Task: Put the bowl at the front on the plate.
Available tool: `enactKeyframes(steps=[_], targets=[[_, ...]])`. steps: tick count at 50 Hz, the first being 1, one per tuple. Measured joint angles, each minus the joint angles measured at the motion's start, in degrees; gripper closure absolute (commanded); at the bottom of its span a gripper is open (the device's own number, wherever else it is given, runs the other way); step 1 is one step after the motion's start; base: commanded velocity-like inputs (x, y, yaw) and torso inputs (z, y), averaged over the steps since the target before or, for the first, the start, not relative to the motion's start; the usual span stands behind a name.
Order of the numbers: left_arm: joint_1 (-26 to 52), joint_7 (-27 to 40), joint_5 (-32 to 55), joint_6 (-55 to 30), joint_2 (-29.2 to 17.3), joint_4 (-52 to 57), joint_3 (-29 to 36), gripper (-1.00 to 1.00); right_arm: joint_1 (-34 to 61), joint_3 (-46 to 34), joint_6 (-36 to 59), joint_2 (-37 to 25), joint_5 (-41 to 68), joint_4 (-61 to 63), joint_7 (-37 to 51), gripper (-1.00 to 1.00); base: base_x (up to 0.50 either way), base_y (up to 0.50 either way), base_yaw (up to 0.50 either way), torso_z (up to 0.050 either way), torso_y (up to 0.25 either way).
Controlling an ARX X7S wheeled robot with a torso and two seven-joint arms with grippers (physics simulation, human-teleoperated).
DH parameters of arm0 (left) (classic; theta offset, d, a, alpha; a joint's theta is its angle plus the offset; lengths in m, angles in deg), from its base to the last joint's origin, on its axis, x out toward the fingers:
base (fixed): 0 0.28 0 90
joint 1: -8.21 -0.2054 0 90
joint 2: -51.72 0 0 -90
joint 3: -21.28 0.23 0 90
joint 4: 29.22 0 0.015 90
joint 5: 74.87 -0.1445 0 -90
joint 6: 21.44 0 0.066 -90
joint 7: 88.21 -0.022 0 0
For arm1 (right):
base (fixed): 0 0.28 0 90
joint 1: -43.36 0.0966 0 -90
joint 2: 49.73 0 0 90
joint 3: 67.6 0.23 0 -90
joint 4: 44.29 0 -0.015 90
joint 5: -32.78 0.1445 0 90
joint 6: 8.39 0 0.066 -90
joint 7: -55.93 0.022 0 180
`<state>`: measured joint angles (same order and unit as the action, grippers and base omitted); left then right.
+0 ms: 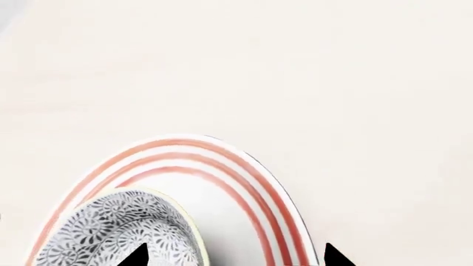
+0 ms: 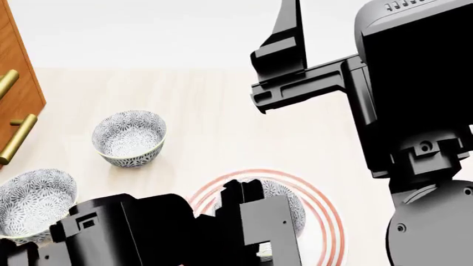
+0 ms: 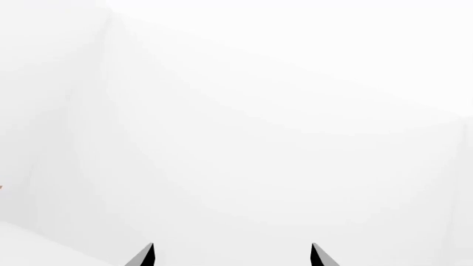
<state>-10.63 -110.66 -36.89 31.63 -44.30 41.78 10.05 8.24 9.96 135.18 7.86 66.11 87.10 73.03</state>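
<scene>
Now the small floral grey-blue ceramic bowl [image 1: 122, 230] is sitting on the wide white red-ringed plate [image 1: 244, 177], toward its 12 o'clock; the left tool [image 1: 235, 256] is straddling its rim, spread wide, gripping nothing. Lifting straight up is looking safest. Right tool [image 3: 230, 256] is hanging parted, empty.

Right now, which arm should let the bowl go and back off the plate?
The left. Its gripper sits at the bowl, which is already over the plate. The right gripper is raised, facing blank white wall.
</scene>
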Motion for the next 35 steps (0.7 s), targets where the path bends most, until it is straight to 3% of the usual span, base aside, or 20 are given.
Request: enactKeyframes(steps=[17,35], targets=[[1.1,0.3,5.4,0.7,-1.0,-2.0,-7.3,-1.00,0.3,-0.3,0.2,0.0,0.2,0.1,0.3,-1.00,0.00,0.00,0.00,0.000,0.000],[1.5,1.9,5.6,5.6,-0.7,-10.2,-12.0,-1.00,0.3,-0.5,-0.1,-0.1,0.4,0.1,0.4,-1.00,0.00,0.00,0.00,0.000,0.000]])
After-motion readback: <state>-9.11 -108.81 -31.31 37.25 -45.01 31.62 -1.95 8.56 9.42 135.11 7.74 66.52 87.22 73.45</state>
